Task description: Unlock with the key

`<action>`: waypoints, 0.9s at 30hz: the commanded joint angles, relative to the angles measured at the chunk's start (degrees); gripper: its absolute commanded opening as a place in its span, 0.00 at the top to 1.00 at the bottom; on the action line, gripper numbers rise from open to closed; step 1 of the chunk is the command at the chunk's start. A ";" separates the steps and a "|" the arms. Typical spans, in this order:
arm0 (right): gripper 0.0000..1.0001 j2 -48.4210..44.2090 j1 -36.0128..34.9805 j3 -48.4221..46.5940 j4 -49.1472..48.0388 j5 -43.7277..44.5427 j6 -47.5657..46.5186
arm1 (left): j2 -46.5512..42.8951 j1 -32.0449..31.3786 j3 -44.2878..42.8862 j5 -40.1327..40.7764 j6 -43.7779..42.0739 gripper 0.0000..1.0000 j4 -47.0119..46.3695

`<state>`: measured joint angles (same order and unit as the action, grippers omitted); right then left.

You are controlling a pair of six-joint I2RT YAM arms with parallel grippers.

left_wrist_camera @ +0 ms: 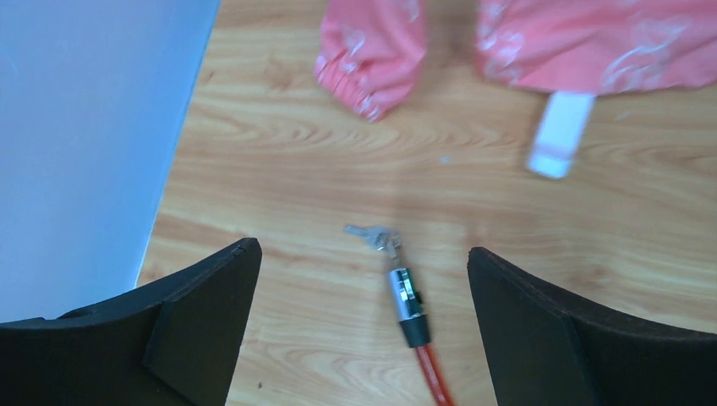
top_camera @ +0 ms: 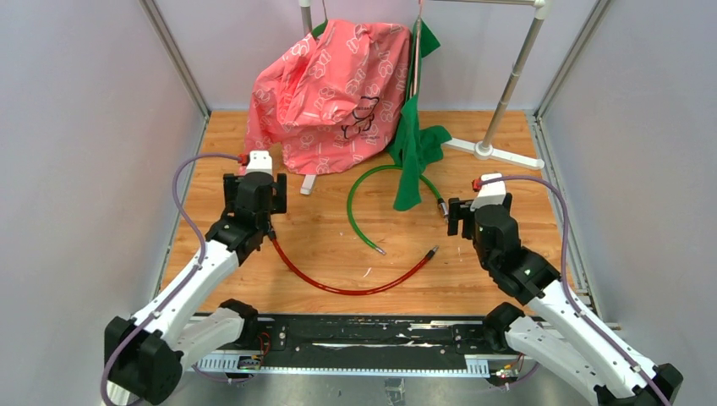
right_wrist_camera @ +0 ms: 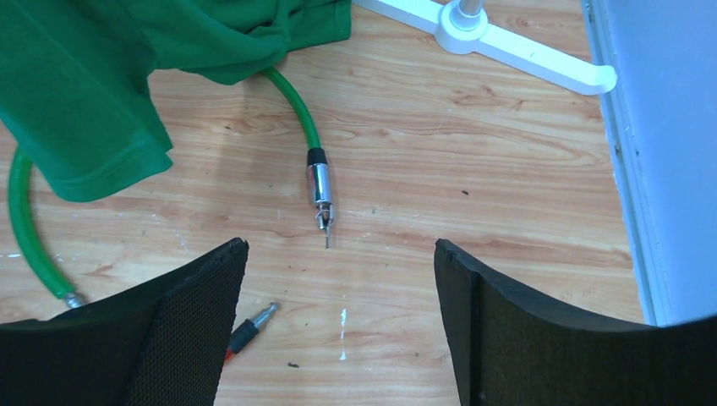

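Left pincer [left_wrist_camera: 362, 249], right pincer [right_wrist_camera: 340, 244], spread; two locks: red lock [left_wrist_camera: 407, 304], green lock [right_wrist_camera: 319, 182].

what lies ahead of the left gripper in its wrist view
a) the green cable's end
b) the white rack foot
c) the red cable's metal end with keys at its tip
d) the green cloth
c: the left wrist view shows the red cable ending in a metal lock barrel with keys at its tip, lying ahead of the open left gripper.
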<state>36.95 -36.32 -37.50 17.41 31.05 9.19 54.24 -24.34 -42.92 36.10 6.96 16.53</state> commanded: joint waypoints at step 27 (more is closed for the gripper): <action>0.01 11.90 9.98 8.47 -19.42 5.88 -2.75 | 20.83 17.75 24.45 -21.55 -10.60 0.06 -61.32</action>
<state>50.50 -27.55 -32.42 3.68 34.33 5.69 73.67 -7.53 -20.34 19.25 -2.00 -33.34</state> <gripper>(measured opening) 0.964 0.943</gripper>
